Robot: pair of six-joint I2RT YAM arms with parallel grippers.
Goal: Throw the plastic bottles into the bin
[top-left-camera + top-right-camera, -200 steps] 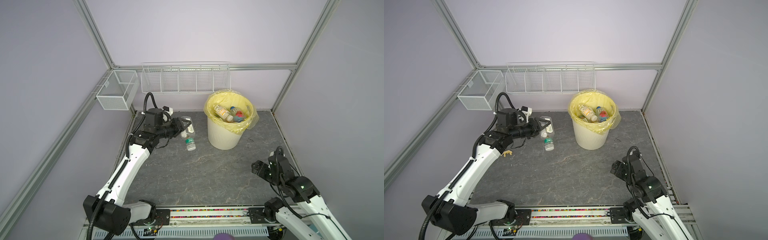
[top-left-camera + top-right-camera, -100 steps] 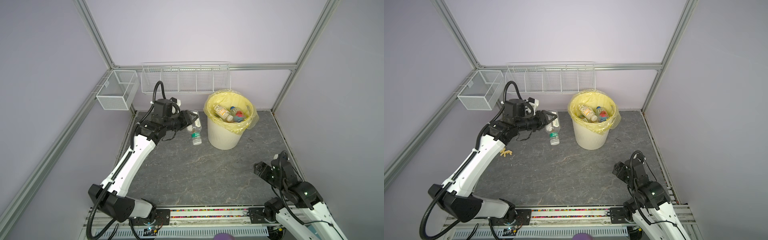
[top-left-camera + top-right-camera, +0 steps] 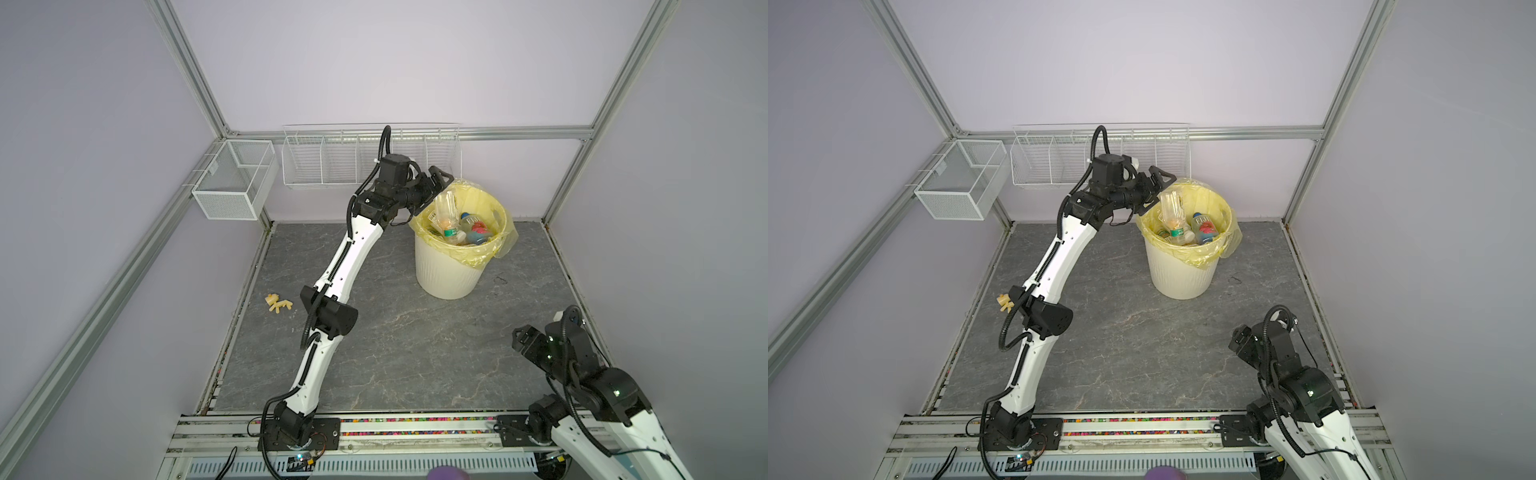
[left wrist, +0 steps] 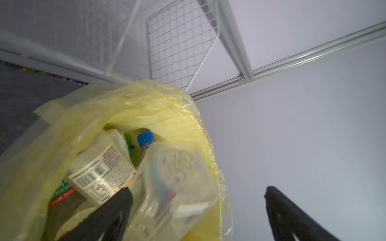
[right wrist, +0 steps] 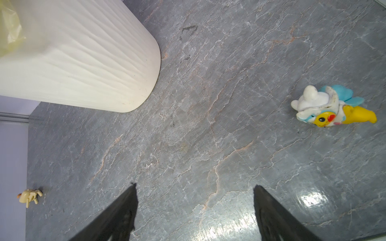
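In the last second the left arm has swung up from the table and over to the bin [image 3: 449,274], and the left hand [image 3: 433,188] that carried a clear bottle [image 3: 445,208] clamped between its fingers has sprung wide at the rim. The bottle now sits just below and ahead of that hand, inside the mouth of the yellow bag.

In the left wrist view the left hand [image 4: 198,188] shows both fingers far apart. The clear bottle [image 4: 173,177] is blurred between them, close by one finger and well clear of the other; whether it touches the near one cannot be told. Its long axis runs straight away from the hand, base toward the wrist and neck down into the bin, which suggests it is dropping rather than held.

Further ahead of the hand lie a blue-capped bottle [image 4: 145,138] and a white-labelled bottle [image 4: 102,173], already in the bag.

The right hand [image 5: 195,186] is also spread wide and holds nothing, low over the table [image 5: 208,135] and well apart from the bin, so the left hand is much the nearer. Ahead of the right hand lie only two toys, a yellow-and-white toy [image 5: 332,108] and a small cream toy [image 5: 30,196]. No bottle shows on the table in either top view, so the job looks all but done.
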